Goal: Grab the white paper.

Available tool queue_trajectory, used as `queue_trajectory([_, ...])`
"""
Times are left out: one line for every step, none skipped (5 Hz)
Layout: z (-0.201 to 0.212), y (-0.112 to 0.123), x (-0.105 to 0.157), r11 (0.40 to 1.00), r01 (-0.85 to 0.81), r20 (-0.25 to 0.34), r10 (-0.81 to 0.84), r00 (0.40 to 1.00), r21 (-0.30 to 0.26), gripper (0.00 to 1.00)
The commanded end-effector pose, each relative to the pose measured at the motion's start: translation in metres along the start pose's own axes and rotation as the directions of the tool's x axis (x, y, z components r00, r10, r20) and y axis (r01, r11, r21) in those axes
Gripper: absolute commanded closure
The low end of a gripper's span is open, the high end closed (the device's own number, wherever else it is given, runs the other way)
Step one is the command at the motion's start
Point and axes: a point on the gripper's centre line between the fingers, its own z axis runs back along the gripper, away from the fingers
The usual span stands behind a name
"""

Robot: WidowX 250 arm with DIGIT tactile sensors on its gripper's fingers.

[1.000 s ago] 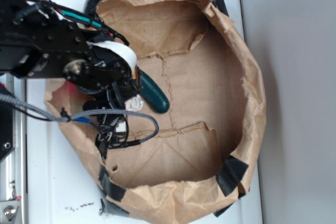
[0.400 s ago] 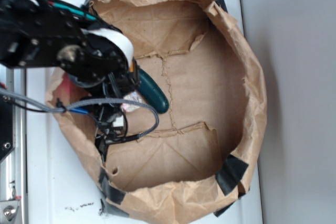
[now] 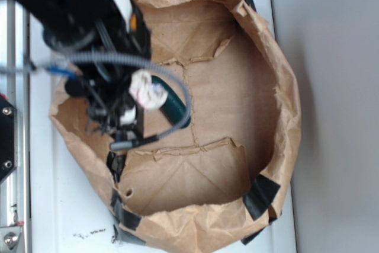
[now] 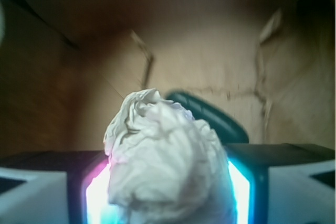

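Wrist view shows the white paper (image 4: 168, 156), a crumpled off-white wad, filling the lower middle of the picture and pinched between the two pads of the hand (image 4: 168, 192), which press against it from either side. The hand is closed on the paper. Just behind the wad lies a dark green oblong (image 4: 210, 116), resting on the brown floor of the bag; the wad looks clear of it, though this picture is soft and the gap is hard to judge.

Exterior view, from overhead, shows the same wad (image 3: 148, 90) at the tip of the black arm (image 3: 83, 10), over the left part of a large brown paper bag (image 3: 284, 87) whose walls are folded down into a wide open basin. The green oblong (image 3: 174, 108) sits partly under the wad and a grey braided cable (image 3: 118, 58) that loops across it. The bag rests on a white table (image 3: 65, 205), with black tape at several edges.

The grasp itself appears made, so the step in hand is the lift. The next move calls for keeping a firm squeeze and rising straight up, clear of the bag's wall and the cable.
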Motion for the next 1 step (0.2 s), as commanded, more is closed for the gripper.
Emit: queue_trajectory([0.0333, -0.0008, 0.0199, 1.000, 0.007, 0.030, -0.006, 1.000, -0.009, 1.00])
